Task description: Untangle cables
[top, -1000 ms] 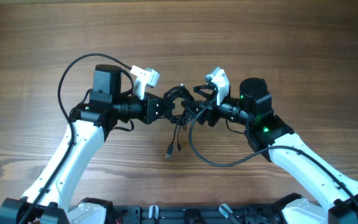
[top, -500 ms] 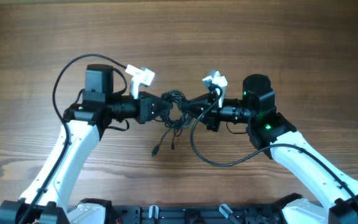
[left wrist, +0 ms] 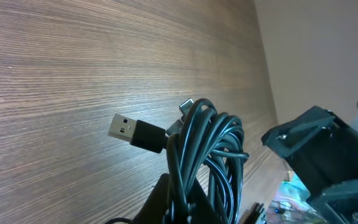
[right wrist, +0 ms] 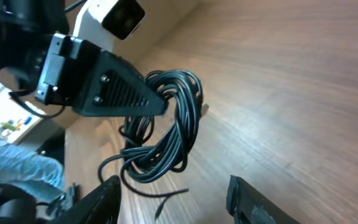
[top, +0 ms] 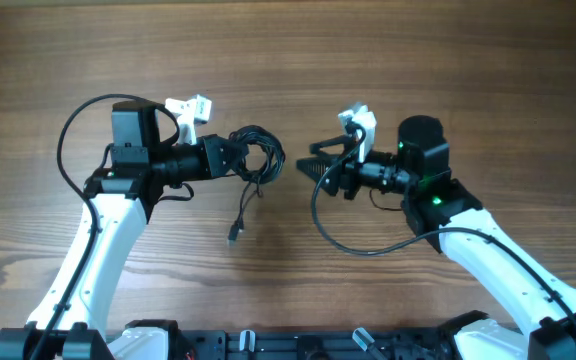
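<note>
1. The left pincer [top: 234, 160] was clamped on the cables [top: 261, 152], holding the knotted bundle above the surface [top: 418, 60], probably as an anchor.
2. The right pincer [top: 316, 163] stood wide and empty, near the bundle but apart, seemingly ready to pick a strand.
</note>
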Motion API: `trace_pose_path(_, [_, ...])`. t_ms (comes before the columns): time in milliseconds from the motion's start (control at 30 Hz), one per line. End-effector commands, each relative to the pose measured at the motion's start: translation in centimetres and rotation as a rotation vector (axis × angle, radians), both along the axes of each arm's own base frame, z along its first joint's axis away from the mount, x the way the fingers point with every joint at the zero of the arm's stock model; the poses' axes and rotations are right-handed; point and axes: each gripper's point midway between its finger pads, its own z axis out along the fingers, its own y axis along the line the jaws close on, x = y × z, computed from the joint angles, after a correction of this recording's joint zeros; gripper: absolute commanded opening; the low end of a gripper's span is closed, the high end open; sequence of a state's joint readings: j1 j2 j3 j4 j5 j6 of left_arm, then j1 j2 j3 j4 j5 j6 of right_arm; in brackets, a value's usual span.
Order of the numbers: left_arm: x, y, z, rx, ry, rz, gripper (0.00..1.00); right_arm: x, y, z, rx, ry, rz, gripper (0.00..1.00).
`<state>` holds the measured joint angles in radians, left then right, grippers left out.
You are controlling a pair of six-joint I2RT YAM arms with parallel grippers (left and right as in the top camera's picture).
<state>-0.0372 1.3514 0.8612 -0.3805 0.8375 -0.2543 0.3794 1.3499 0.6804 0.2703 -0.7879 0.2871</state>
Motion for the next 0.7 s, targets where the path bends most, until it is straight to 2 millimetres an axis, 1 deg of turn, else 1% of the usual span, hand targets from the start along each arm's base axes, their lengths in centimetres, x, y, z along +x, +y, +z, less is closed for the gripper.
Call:
trace_pose_path(0, [-0.2,-1.0,0.0,-0.001,0.006,-0.024,0.04,0.4,0.2,0.3,-0.04,-0.08,-0.035,0.55])
trace_pose_path(67, [-0.7,-2.1,0.1,0.008,-0.013,-0.067,0.04,-0.8,1.5,0.2,-0.041,-0.072,0.007,0.53])
trace_pose_path(100, [-0.7,-2.3,-0.2,0.048,-0.054,-0.091,0.04,-1.4,2.2,0.1,-0.035,-0.05,0.023,0.51])
trace_pose_path(167, [0.5,-1.1,-1.6,0.182,-0.07,-0.014,0.04,-1.9,2.6,0.3,0.005,0.09,0.002,0.46])
trace_pose_path(233, [0.7,-0.8,-2.1,0.224,-0.074,0.008,0.04,-2.8,2.9,0.6,0.035,0.142,0.039,0.45])
trace_pose_path(267, [0.9,-0.6,-2.4,0.259,-0.075,0.026,0.04,-2.8,2.8,0.5,0.035,0.151,0.034,0.46])
trace_pose_path(300, [1.0,-0.2,-3.2,0.314,-0.064,0.047,0.04,-2.3,2.5,-0.2,0.012,0.167,-0.005,0.47])
trace_pose_path(367, [0.8,-0.3,-4.9,0.391,-0.037,0.051,0.04,-1.8,1.8,-2.1,-0.049,0.213,-0.071,0.5])
trace_pose_path(400, [0.7,-0.9,-6.1,0.428,-0.02,0.035,0.04,-1.5,1.2,-4.0,-0.105,0.258,-0.123,0.51])
trace_pose_path(433, [0.5,-2.1,-7.8,0.454,-0.001,0.0,0.04,-1.7,1.5,-5.7,-0.132,0.309,-0.118,0.51])
trace_pose_path(467, [0.5,-2.7,-8.5,0.457,0.007,-0.017,0.04,-1.8,1.8,-6.3,-0.137,0.326,-0.115,0.51])
trace_pose_path(533, [0.4,-3.5,-10.3,0.466,0.034,-0.042,0.04,-1.2,2.4,-8.2,-0.147,0.35,-0.113,0.49])
trace_pose_path(600, [0.3,-3.4,-11.4,0.474,0.065,-0.047,0.04,-0.4,2.9,-9.3,-0.122,0.385,-0.133,0.46])
trace_pose_path(667, [0.2,-3.4,-11.8,0.479,0.075,-0.049,0.04,0.1,3.1,-10.7,-0.119,0.422,-0.153,0.43])
